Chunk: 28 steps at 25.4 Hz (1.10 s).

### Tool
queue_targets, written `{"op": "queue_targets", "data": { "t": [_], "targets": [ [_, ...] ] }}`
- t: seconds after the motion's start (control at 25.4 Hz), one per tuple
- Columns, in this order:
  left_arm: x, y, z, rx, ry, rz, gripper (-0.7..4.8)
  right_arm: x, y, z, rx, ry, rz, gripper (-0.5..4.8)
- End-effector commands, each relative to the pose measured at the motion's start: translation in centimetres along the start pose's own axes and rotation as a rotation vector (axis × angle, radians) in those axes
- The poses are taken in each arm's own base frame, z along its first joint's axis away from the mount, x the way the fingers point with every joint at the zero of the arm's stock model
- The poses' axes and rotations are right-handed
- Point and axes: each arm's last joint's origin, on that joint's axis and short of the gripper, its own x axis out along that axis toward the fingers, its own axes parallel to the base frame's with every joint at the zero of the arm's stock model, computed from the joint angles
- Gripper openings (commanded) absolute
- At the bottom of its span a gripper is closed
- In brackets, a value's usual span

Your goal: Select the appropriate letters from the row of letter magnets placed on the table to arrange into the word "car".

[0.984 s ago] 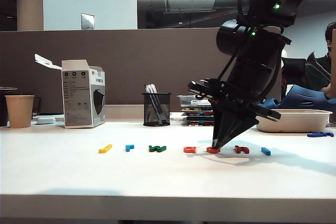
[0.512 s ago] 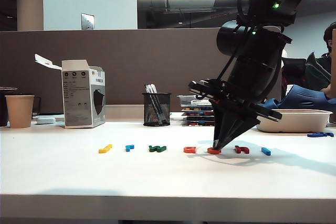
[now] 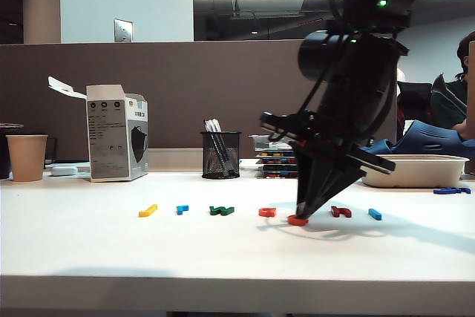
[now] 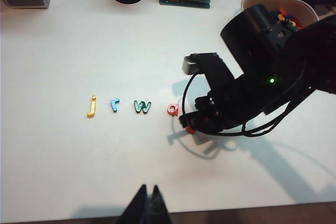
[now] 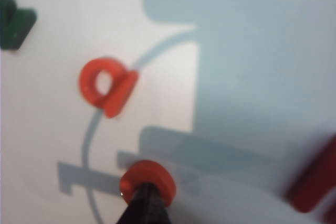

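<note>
Orange-red plastic, a small rounded letter c magnet (image 3: 297, 220), sits pinned under the closed tips of the right gripper (image 3: 300, 215), pulled out of the row of letter magnets (image 3: 223, 211) toward the thick front edge of the white matte table (image 3: 223, 257). The jaws are shut tip to tip and press down on the letter, it seems, more than they clasp it; the blurred right wrist view leaves that open. The orange-red rounded letter a (image 5: 107, 85) lies just beside it in the row, and the light-blue hooked r (image 4: 115, 104) rests between the yellow j-shaped letter (image 4: 92, 106) and the green w (image 4: 142, 107).

Dragged this way, the c could slip from under the tips on the smooth top, spin, or knock the a askew.

Left gripper (image 4: 147, 205), shut and empty, hangs high over the front edge. Along the back edge stand a brown paper cup (image 3: 28, 157), a grey carton (image 3: 116, 141), a black mesh pen holder (image 3: 220, 154) and a beige tray (image 3: 415, 170) of spare letters, against a brown office partition (image 3: 185, 87).
</note>
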Motion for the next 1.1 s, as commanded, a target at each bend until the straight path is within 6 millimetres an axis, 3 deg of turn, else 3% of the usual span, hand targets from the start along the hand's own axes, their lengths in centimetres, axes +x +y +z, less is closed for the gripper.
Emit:
{"op": "queue_targets", "data": {
  "t": [0.04,0.28,0.59,1.1],
  "targets": [
    [-0.1,0.0,0.1,-0.007,-0.009,-0.003,-0.05,1.2,1.1,-1.2,-0.024,0.091,-0.015,-0.06],
    [-0.1,0.0,0.1,-0.007,-0.009,-0.003,-0.05,2.2,4.6,-1.7,-0.084,0.065,0.015,-0.06],
    [-0.1,0.0,0.1,-0.007,-0.009,-0.003,-0.05,3.0,7.7,-1.8,-0.114,-0.011,0.062,-0.06],
    [-0.1,0.0,0.1,-0.007,-0.009,-0.003,-0.05,4.8,9.3,-1.7,-0.088,-0.047,0.124,-0.06]
  ]
}}
